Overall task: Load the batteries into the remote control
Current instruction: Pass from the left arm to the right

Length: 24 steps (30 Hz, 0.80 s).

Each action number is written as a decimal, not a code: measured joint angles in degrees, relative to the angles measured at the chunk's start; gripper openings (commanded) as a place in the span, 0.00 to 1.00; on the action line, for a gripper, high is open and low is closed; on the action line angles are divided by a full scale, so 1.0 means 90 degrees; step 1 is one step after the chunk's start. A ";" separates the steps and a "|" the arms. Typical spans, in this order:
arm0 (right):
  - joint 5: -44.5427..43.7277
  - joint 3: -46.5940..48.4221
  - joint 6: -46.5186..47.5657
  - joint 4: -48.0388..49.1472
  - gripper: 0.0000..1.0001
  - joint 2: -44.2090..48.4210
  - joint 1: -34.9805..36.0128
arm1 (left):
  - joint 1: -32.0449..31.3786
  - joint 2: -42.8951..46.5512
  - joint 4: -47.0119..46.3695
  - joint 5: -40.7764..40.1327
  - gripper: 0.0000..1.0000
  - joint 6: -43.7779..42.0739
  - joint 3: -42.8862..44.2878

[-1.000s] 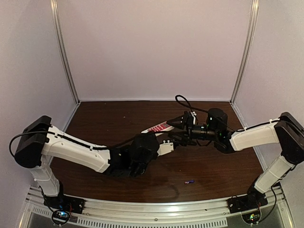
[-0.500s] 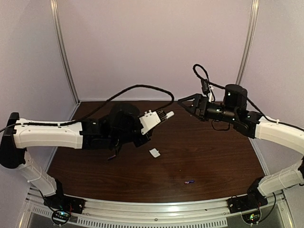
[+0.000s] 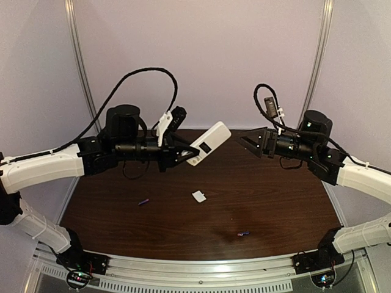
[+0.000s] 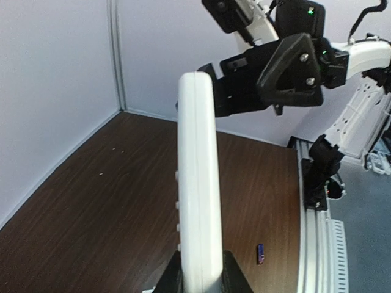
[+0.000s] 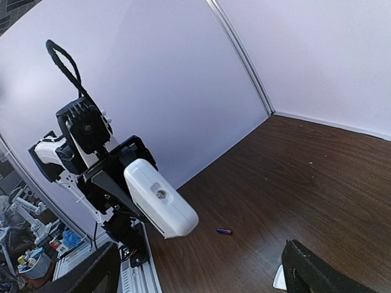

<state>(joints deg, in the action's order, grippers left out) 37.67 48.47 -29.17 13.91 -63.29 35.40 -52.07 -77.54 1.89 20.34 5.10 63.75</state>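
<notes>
My left gripper is shut on the white remote control and holds it in the air above the table, its plain back with a small dark recess facing the front. In the left wrist view the remote stands edge-on between my fingers. My right gripper is open and empty, in the air just right of the remote's free end. One purple-blue battery lies on the table at the left and also shows in the right wrist view. The other battery lies near the front edge.
A small thin white cover piece lies on the dark wooden table below the remote. Pale walls with metal corner posts close in the back and sides. A metal rail runs along the near edge.
My left gripper has lifted the remote higher into the air and turned its free end toward the right gripper. My right gripper has risen and drawn back to the right.
</notes>
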 measured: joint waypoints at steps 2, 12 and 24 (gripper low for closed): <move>0.0180 0.0000 0.0029 0.0066 0.89 -0.0049 0.0019 | 0.0017 0.0000 -0.0338 0.0481 0.00 0.0296 -0.0092; 0.0787 -0.0202 -0.0576 0.1498 0.66 -0.0345 0.0338 | 0.0085 -0.0272 -0.2764 0.1787 0.00 0.2059 -0.0976; 0.0889 -0.0231 -0.1197 0.2562 0.48 -0.0950 0.0784 | 0.0085 -0.0874 -0.5003 0.2096 0.00 0.3592 -0.1430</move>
<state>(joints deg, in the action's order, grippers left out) 45.67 46.39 -39.94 36.97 -71.83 42.46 -51.31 -85.41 -43.13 39.20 37.43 50.87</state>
